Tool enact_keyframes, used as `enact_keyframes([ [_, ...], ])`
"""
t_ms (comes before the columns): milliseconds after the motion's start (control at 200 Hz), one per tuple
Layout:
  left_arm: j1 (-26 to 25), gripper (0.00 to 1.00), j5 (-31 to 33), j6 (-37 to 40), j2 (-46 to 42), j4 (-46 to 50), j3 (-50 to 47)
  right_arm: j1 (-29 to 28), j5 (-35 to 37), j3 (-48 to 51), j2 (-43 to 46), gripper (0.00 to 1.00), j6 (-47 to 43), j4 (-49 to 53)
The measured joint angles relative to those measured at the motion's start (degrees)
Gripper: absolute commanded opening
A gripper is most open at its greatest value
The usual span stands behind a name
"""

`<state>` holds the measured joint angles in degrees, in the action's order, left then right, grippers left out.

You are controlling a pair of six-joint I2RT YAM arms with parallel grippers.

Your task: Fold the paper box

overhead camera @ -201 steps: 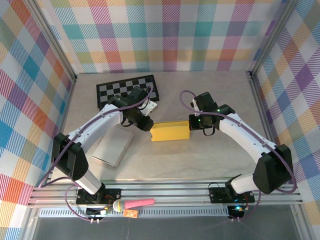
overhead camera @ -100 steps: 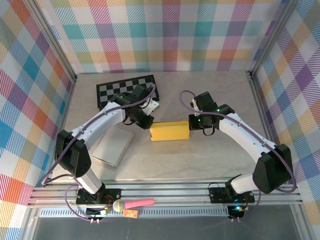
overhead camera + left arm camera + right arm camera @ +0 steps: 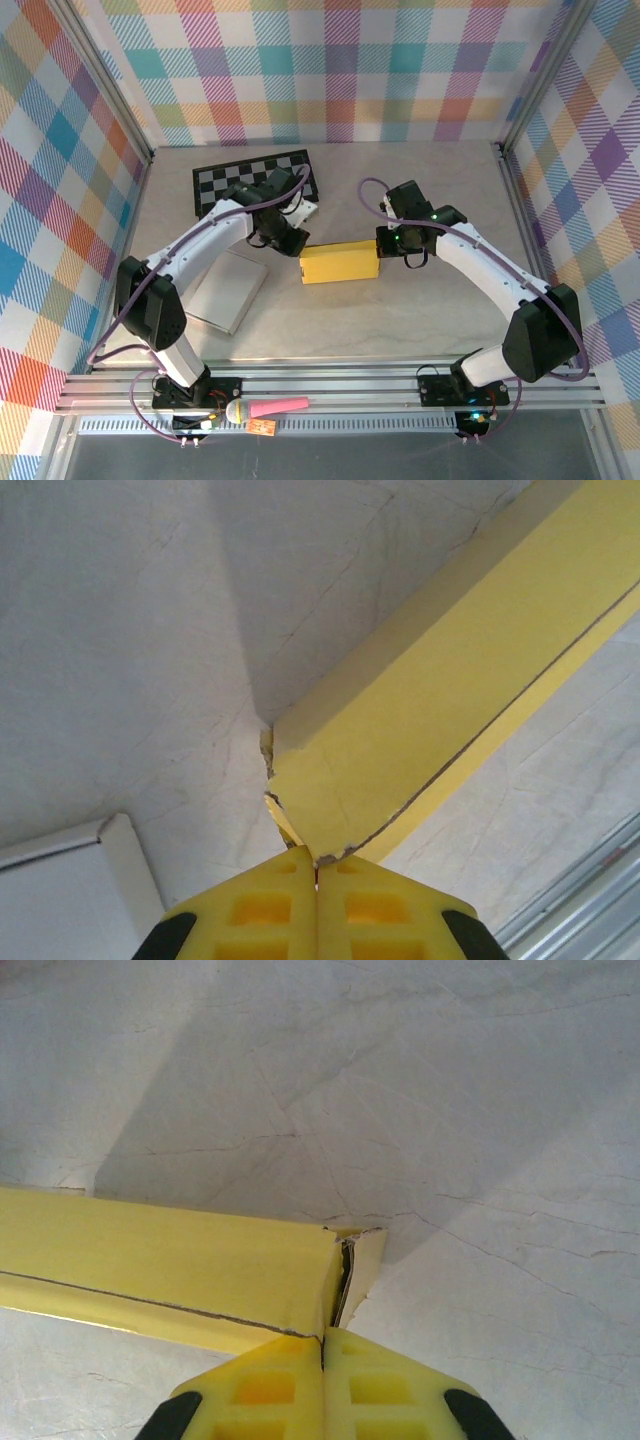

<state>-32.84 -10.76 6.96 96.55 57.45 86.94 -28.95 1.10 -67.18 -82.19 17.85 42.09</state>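
Yellow paper box (image 3: pixel 340 262) lies just off the chessboard's (image 3: pixel 225 180) near right corner, the left gripper (image 3: pixel 317 864) and right gripper (image 3: pixel 323 1337), 2 closed pairs of fingers, butting its ends. Uneven pushing could buckle it or tear the loose end flap (image 3: pixel 365 1255).

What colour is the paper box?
Yellow. The paper box shows best in the top external view.

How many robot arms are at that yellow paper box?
2. The left white robot arm reaches the long yellow paper box at its left end; the right white robot arm meets its right end. None seems hidden.
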Motion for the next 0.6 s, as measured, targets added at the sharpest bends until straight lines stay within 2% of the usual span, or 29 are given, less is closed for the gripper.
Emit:
enact_keyframes([
  [600,0.4,0.0,-2.3,-12.5,6.5,9.2,9.3,-0.7,1.9,-2.7,-2.2,0.0,1.2,1.7],
])
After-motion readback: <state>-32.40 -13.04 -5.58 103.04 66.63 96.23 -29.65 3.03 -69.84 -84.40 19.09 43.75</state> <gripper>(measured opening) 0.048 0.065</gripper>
